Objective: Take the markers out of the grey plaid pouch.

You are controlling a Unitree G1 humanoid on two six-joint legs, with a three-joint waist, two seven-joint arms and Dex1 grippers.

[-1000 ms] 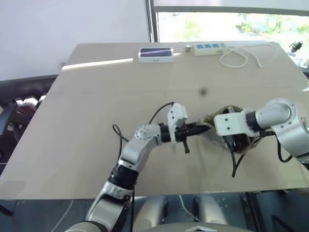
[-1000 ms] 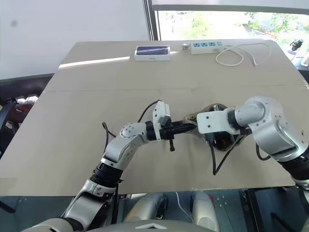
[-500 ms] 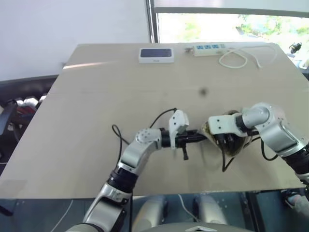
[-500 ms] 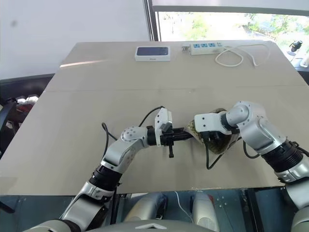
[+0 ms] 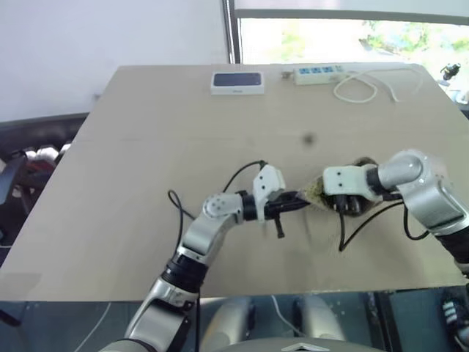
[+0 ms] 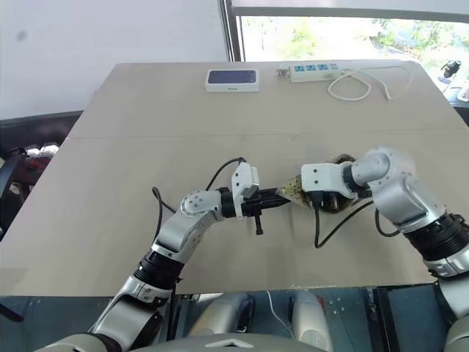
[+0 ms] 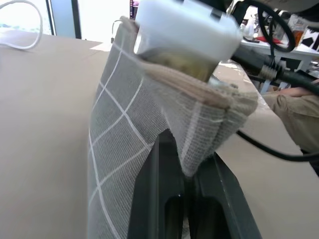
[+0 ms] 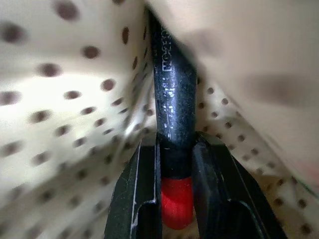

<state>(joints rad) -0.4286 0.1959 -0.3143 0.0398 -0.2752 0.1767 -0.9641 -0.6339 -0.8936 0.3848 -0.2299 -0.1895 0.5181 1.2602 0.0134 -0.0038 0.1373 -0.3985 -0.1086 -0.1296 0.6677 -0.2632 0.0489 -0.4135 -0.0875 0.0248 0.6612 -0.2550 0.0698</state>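
Left gripper [image 7: 187, 184] pinches the grey plaid pouch [image 7: 124, 149] corner; right gripper [image 8: 174, 164] clamps the red-and-black marker [image 8: 172, 99] inside (extraction step); next, withdraw straight.

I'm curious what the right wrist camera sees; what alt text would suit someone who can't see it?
Two black fingers of the right hand pinch a slim black marker with a red end. Around it is the pouch's pale lining, dotted with dark spots.

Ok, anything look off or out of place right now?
Nothing stands out. The left end effector pinches the pouch edge, and the right end effector inside it grips the red-and-black marker.
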